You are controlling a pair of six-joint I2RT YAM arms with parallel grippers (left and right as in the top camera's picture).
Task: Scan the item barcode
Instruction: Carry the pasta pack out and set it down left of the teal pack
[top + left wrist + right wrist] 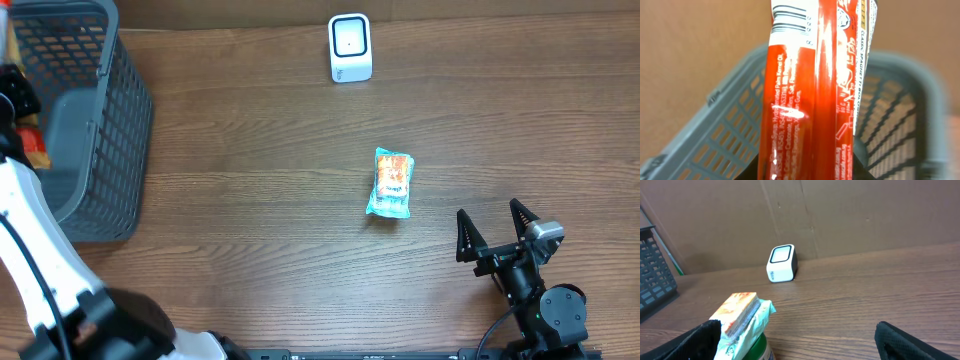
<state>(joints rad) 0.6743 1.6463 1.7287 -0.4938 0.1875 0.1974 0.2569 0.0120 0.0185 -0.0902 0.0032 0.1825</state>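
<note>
A red packet (810, 95) with white print stands up between the jaws of my left gripper (807, 170), which is shut around its middle. A barcode (790, 14) shows on the white patch at its top. The packet hangs over the grey basket (715, 135). In the overhead view an orange-red bit of it (36, 150) shows at the basket's left edge. The white scanner (350, 47) stands at the back of the table. My right gripper (495, 235) rests open near the front right, with nothing between its fingers.
A teal and orange snack packet (390, 183) lies mid-table, just left of my right gripper's left finger (705, 340). The grey basket (100, 120) fills the far left. My white left arm (30, 230) runs along the left edge. A brown board backs the table.
</note>
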